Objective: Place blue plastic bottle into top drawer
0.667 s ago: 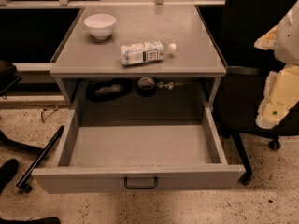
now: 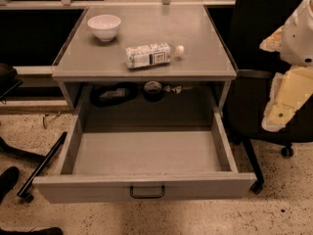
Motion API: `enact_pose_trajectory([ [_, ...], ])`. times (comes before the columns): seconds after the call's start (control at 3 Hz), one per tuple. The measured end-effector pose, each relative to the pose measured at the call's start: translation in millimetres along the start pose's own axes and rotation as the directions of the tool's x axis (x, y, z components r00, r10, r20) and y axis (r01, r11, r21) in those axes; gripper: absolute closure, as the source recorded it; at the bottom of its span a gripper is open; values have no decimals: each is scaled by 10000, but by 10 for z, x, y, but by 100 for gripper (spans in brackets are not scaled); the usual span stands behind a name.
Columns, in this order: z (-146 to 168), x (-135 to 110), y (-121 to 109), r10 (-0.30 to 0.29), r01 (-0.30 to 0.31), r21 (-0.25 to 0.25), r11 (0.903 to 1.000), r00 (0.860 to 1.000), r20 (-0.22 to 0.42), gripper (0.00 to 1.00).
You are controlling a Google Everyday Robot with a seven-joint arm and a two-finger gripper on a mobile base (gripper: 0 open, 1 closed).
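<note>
Nearest me the top drawer (image 2: 88, 187) stands pulled open, my gripper (image 2: 286, 99) hangs off the cabinet's right side, spread or closed I cannot tell, and farther back on the cabinet top (image 2: 205, 43) the blue plastic bottle (image 2: 149, 55) lies to the gripper's left, long axis roughly left-right, cap toward the gripper.

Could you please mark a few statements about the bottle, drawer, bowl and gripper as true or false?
1. The bottle lies on its side on the cabinet top. True.
2. The drawer is shut. False: it is pulled open.
3. The bowl sits in the drawer. False: it stands on the cabinet top, left of the bottle.
4. The gripper is at the right, beside the cabinet, apart from the bottle. True.
</note>
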State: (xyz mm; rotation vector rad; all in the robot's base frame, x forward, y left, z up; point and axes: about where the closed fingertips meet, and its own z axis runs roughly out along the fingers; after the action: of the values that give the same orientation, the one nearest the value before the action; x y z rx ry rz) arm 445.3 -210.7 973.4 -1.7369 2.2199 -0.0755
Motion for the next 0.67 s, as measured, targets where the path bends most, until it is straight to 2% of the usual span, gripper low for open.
enact_pose_trajectory([
  [0.33,268,-367,-226,-775,787,-301,9964,9962,390,0],
  [0.67,664,-904,-478,-1527,1638,-763,9835,9792,1337,0],
])
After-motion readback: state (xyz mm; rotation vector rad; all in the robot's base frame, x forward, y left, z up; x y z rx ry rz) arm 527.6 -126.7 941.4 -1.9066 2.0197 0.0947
